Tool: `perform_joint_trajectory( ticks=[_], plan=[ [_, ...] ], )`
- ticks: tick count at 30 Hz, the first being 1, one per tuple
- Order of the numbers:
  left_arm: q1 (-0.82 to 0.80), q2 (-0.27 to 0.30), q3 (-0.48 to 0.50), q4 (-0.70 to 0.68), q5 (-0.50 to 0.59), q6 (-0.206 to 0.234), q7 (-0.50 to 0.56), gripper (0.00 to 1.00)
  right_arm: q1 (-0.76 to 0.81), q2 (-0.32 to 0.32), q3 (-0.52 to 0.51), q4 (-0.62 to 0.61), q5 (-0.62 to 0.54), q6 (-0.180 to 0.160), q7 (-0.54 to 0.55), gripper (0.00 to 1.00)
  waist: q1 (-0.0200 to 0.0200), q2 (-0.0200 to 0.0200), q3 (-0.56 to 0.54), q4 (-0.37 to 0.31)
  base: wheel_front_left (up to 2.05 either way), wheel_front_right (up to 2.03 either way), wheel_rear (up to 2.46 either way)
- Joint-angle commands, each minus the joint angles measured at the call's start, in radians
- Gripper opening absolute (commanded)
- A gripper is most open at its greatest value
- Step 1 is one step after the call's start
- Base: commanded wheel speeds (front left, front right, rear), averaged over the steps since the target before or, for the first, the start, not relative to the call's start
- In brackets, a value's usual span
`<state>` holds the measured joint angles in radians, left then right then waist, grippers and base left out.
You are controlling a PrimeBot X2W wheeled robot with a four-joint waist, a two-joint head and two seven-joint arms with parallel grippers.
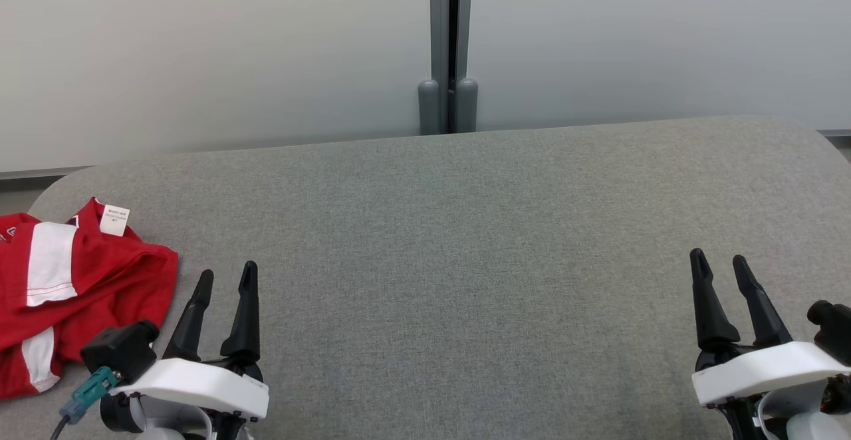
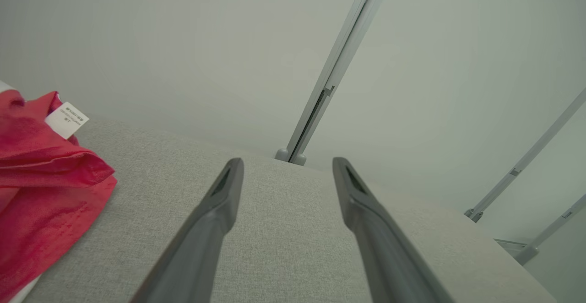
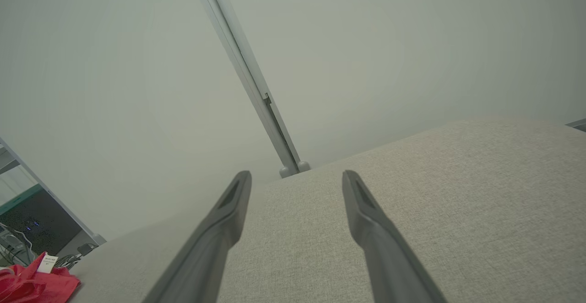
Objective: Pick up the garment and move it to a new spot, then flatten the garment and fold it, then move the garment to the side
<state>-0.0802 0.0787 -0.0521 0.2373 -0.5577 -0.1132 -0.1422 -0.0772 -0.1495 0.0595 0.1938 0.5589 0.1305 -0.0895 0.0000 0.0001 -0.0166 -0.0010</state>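
While both arms sit low at the near edge of the table [image 1: 465, 240], I read my left gripper [image 1: 229, 268] first. Its two dark fingers are spread wide and point away from me, with only bare grey fabric between them. My right gripper [image 1: 718, 255] mirrors it at the far right, equally wide and equally empty. I take this as a ready stance: jaws parted so that either one can close on cloth without a separate opening move.

Just to the left of the left gripper lies the garment [image 1: 100, 280], a red piece with white panels, crumpled in a heap at the table's left end. A small white label [image 1: 114, 219] stands up near its far side. The fingers do not touch the cloth. In the left wrist view its nearest fold sits off to the side of the fingers, not ahead of them. I cannot tell whether part of it hangs over the table's edge.

The wide middle of the table is bare, which I judge to be the sensible new spot for flattening. Beyond it stand a pale wall [image 1: 199, 61] and a grey post [image 1: 449, 108].

The pickup has not begun. I judge the left arm the natural one for it, turning toward the heap. The risk is pinching several layers at once.
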Motion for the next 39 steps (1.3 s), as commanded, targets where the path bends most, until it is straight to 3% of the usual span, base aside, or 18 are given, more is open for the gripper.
perform_joint_trajectory(
  ticks=[1,17,39],
  plan=[
    [-0.001,0.008,-0.002,-0.006,0.025,0.003,-0.007,1.00,-0.001,-0.009,0.003,-0.006,-0.026,0.000,-0.008,1.00,0.0000,-0.0001,-0.001,0.000,0.00,0.00,0.00],
    [0.019,0.013,-0.015,0.031,0.194,0.033,-0.047,1.00,0.027,0.001,0.003,0.005,-0.209,0.000,-0.015,1.00,0.0000,-0.0001,-0.017,0.001,0.00,0.00,0.00],
    [0.019,0.002,-0.016,0.102,0.342,0.050,-0.093,1.00,0.043,0.017,-0.001,-0.002,-0.337,0.000,-0.031,1.00,0.0000,-0.0001,-0.025,0.001,0.00,0.00,0.00]
  ],
)
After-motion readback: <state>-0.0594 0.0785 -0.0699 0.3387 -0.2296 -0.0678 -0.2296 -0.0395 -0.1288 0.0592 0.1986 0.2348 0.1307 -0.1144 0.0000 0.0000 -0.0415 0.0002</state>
